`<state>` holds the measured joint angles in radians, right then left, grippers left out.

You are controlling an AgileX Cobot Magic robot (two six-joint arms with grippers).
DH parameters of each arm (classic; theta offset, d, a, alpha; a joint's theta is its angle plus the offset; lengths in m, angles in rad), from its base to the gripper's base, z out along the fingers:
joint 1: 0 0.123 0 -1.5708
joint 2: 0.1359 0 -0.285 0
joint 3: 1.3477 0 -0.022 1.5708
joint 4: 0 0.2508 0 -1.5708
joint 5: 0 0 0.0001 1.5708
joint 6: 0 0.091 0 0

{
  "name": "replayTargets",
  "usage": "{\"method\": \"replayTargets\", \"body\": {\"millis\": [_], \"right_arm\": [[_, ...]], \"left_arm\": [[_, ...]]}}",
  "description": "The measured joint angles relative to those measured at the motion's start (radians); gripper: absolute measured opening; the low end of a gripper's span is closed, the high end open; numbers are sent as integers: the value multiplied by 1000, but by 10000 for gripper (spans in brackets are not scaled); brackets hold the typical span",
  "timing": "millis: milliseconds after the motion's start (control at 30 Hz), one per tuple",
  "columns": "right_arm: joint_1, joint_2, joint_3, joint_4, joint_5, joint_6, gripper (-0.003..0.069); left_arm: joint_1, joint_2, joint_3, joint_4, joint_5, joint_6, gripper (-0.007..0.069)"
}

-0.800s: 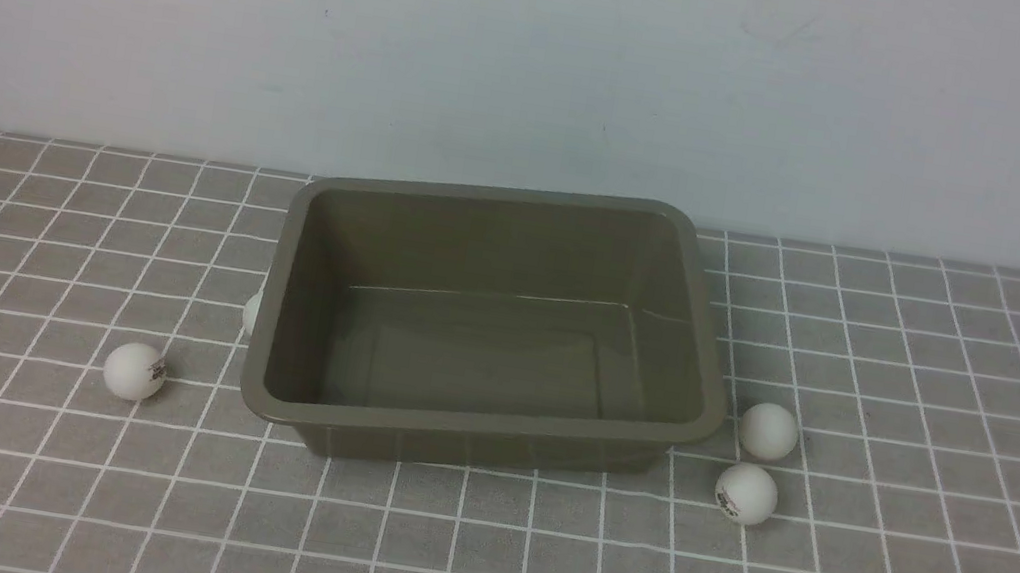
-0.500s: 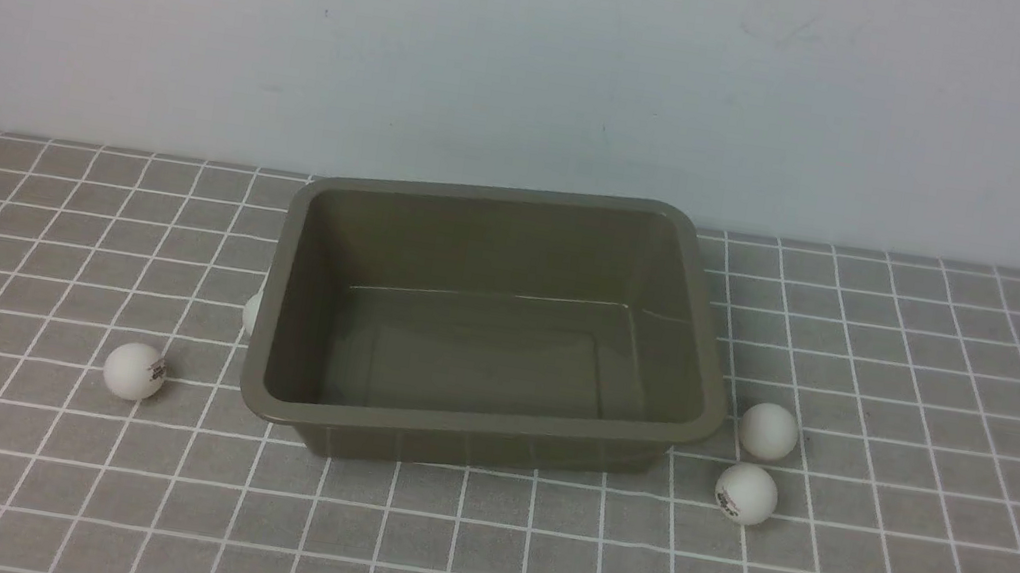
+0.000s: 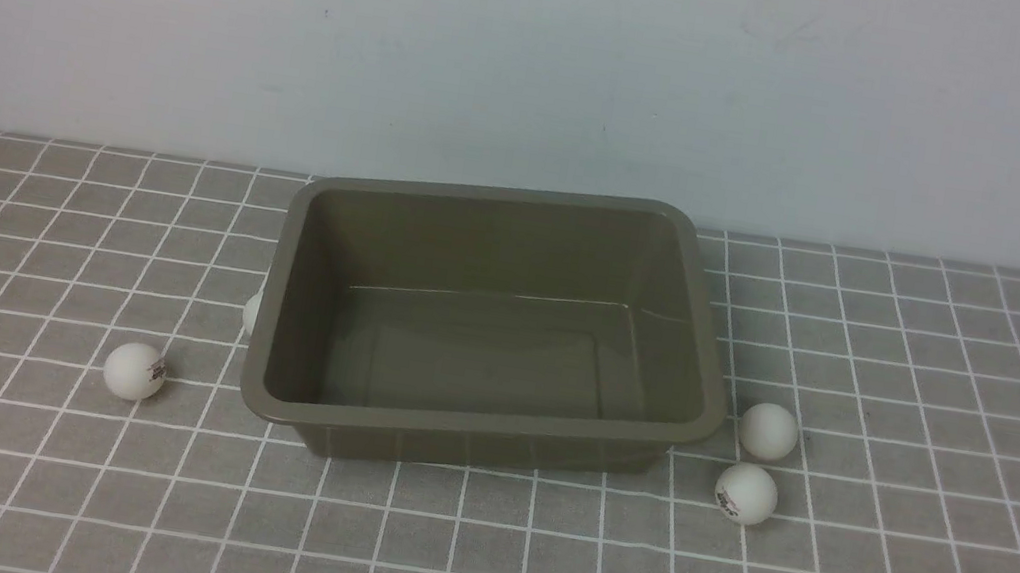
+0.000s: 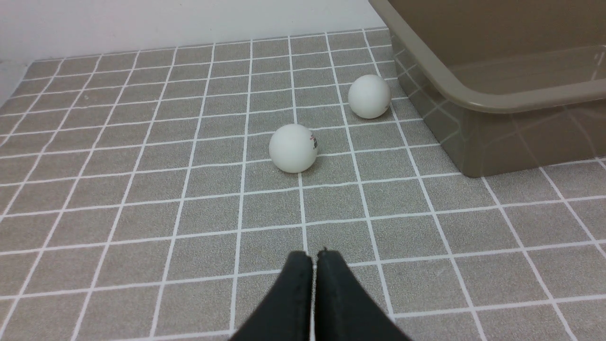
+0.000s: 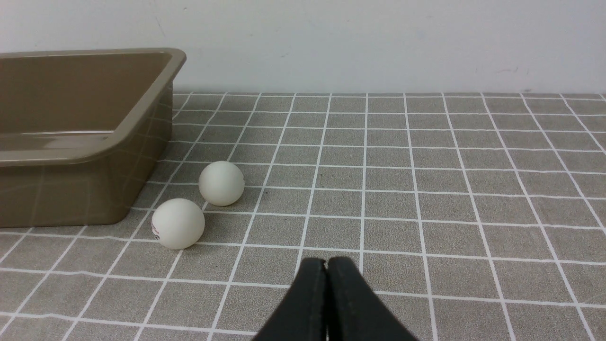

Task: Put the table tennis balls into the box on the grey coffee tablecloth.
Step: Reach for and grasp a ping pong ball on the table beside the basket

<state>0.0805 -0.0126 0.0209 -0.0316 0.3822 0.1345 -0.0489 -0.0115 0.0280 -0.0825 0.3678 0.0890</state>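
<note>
Table tennis balls (image 3: 134, 371) flank the box (image 3: 469, 427) on the tablecloth (image 3: 471, 544); left gripper (image 4: 313, 258) and right gripper (image 5: 326, 265) sit clamped together.

Table surface: fully dressed in a grey-brown cloth with a grid of thin white lines (image 3: 471, 544). Lying directly on the cloth:
- a large olive-brown plastic tub with rounded corners (image 3: 468, 434), upright, open-topped, mid-table.
- four small matte white balls. Left ball (image 3: 134, 371) sits apart from the tub. Half-hidden ball (image 3: 249, 313) is just beside its left wall. Far right ball (image 3: 768, 431) and logo-marked near right ball (image 3: 746, 493) lie close together off its right front corner.
</note>
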Motion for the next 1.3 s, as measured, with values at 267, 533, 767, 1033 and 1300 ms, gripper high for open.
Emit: {"method": "replayTargets", "body": {"millis": [267,533,767,1033,1300], "right_arm": [[0,0,0,-1,-1,0,-10],[-1,0,9,251,-317,167,-10],[-1,0,9,351,-645,214,-10],[-1,0,9,354,-841,217,-10],[-1,0,7,369,-933,244,-10]], "left_arm": [[0,0,0,-109,-165,-51,-5],[0,0,0,-351,-556,-210,-5],[0,28,-164,-387,-667,-318,-5],[0,567,-728,-330,-45,-101,-5],[0,1128,-983,-188,414,26,-5]]}}
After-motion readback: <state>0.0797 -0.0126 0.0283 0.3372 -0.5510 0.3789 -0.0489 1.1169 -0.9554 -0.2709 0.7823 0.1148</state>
